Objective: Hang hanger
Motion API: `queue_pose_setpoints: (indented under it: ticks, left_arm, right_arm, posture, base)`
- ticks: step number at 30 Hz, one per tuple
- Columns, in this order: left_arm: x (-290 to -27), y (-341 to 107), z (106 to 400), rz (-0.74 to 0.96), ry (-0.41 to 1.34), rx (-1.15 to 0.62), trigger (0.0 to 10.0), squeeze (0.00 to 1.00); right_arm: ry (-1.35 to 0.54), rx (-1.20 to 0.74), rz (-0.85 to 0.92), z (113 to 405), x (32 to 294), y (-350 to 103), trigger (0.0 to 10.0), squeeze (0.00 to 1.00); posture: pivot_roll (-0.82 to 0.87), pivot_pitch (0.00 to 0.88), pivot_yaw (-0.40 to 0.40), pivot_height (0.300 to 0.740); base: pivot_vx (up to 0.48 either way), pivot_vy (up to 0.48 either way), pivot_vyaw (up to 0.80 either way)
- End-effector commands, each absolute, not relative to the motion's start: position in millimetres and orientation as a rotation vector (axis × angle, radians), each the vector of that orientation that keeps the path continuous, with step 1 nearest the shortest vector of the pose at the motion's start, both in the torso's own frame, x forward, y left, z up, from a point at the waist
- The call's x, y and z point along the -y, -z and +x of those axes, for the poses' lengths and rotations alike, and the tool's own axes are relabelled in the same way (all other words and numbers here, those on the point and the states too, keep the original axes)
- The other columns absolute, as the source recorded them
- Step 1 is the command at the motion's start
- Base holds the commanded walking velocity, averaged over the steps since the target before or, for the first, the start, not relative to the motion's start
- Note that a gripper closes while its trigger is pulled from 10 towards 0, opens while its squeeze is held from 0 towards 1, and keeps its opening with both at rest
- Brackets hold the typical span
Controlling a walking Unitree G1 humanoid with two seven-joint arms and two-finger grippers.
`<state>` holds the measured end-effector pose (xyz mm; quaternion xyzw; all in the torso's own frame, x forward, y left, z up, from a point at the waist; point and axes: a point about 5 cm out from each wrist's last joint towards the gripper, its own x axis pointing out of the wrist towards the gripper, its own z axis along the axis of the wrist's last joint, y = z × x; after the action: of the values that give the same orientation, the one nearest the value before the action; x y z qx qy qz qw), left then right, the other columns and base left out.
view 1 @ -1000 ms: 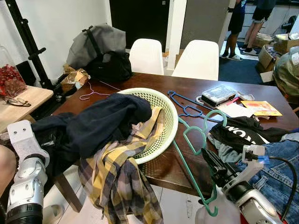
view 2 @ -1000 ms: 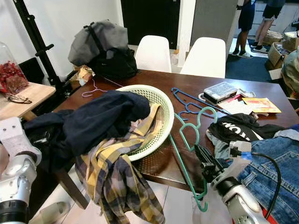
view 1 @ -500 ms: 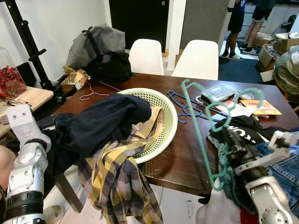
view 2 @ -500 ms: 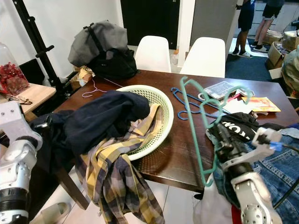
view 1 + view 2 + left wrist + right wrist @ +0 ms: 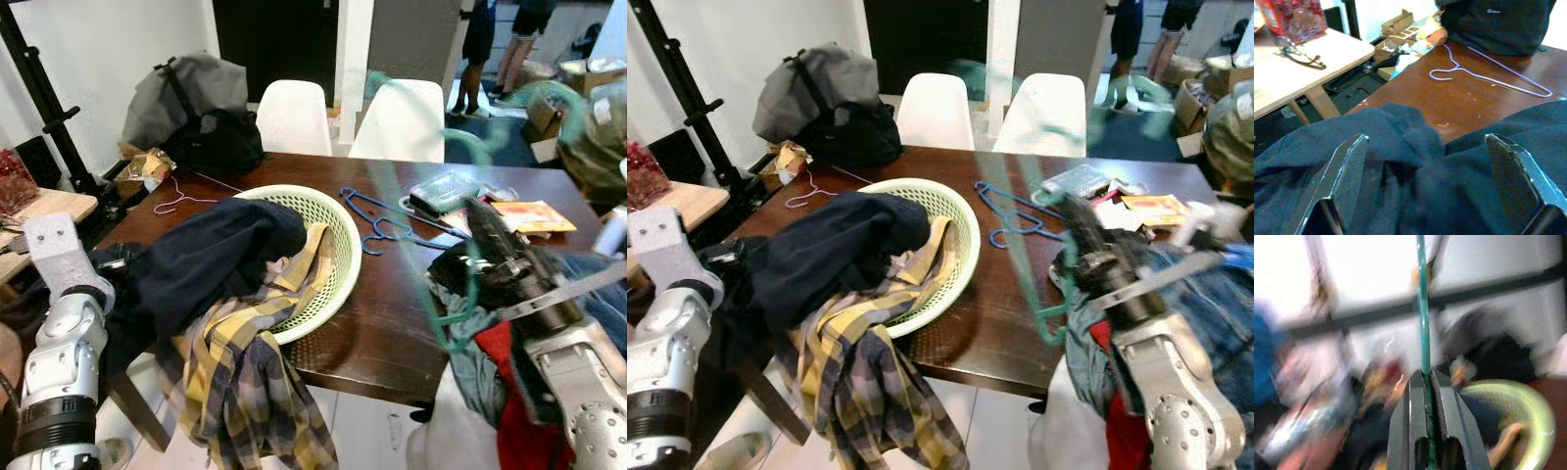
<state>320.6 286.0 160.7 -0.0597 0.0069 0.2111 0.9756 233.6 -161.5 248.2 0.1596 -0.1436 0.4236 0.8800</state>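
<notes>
**Lifting the green hanger clear of the table**

Gripping the green hanger [image 5: 1423, 308] by its thin bar, my right gripper [image 5: 1425, 382] has both black fingers pressed tight on it, the bar running straight out between them. From the head views the hanger is a blurred green smear held up in the air above the right side of the table [image 5: 372, 333], over the pile of dark clothes and jeans at that edge. My left gripper [image 5: 1425, 181] hangs with its fingers spread wide over the dark navy garment [image 5: 196, 264] that spills from the pale green laundry basket [image 5: 338, 245].

I cannot see a rail or hook to hang it on, so I judge the job now is to carry it cleanly. I should keep the pinch firm, since a thin bar can twist in the jaws, and swing slowly enough for the hook end to settle. The blue hanger [image 5: 377, 220] on the table and the clothes nearby could snag the frame, so I want it high before turning.
</notes>
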Motion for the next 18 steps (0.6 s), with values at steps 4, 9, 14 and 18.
queue_pose_setpoints:
  ticks: [4,9,14,18]
  left_arm:
    - [-282,-162,323,-0.127,-0.416,-0.019,10.0,0.00]
    - [-280,-163,323,-0.129,-0.411,-0.018,10.0,0.00]
    - [-279,-163,323,-0.132,-0.411,-0.015,10.0,0.00]
    - [-278,-163,324,-0.137,-0.413,-0.013,10.0,0.00]
  right_arm:
    - [-1.038,0.053,0.097,243,113,-234,10.0,0.00]
    - [-0.887,-0.116,0.008,271,90,-218,10.0,0.00]
    - [-0.702,-0.277,-0.029,297,79,-207,10.0,0.00]
    - [-0.543,-0.336,-0.054,316,87,-207,10.0,0.00]
  posture:
    - [-0.13,0.000,0.018,0.740]
    - [-0.12,0.000,0.016,0.740]
    - [-0.12,0.000,0.013,0.740]
    - [-0.12,0.000,0.011,0.740]
  base:
    - [0.000,0.000,0.00]
    - [0.000,0.000,0.00]
    - [0.000,0.000,0.00]
    - [0.000,0.000,0.00]
